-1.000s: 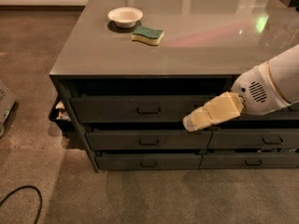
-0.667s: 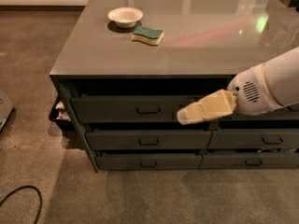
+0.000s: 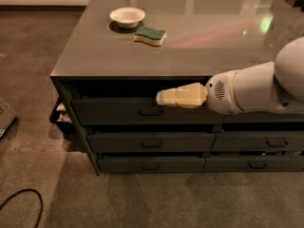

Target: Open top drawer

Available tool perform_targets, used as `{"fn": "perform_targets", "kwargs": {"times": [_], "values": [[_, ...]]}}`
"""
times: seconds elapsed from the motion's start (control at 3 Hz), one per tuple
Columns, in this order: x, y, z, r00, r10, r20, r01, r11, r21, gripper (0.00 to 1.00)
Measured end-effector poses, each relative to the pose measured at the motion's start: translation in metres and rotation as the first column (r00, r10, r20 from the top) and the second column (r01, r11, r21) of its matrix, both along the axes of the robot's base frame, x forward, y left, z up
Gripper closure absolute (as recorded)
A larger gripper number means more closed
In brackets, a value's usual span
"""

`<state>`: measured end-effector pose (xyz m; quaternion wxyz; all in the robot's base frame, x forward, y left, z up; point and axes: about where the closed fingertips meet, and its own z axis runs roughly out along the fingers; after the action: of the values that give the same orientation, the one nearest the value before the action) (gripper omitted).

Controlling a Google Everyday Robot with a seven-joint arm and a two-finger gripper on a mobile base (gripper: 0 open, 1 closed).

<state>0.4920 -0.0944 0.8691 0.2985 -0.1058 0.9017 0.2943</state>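
The top drawer is the wide dark grey front just under the counter top, with a small rectangular pull handle at its centre. A dark gap shows above its front panel. My gripper, cream coloured on a white arm, reaches in from the right. Its tip is at the drawer's upper edge, just above and slightly right of the handle. I cannot tell whether it touches the drawer.
A white bowl and a green-topped sponge lie on the grey counter top. Two lower drawers sit below, and more drawers on the right. A black cable lies on the floor.
My gripper has moved left and up, from below and right of the top drawer's handle to just above it. The drawer has not moved.
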Motion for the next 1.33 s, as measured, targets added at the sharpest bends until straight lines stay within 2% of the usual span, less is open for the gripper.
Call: {"fn": "perform_targets", "kwargs": {"times": [0.33, 0.67, 1.0, 1.33], "values": [[0.027, 0.019, -0.017, 0.9987, -0.045, -0.022, 0.048, 0.988, 0.148, 0.00], [0.027, 0.019, -0.017, 0.9988, -0.045, -0.021, 0.047, 0.988, 0.147, 0.00], [0.033, 0.021, -0.019, 0.9956, -0.093, -0.006, 0.093, 0.989, 0.116, 0.00], [0.053, 0.020, -0.032, 0.9856, -0.165, 0.036, 0.162, 0.984, 0.071, 0.00]]}}
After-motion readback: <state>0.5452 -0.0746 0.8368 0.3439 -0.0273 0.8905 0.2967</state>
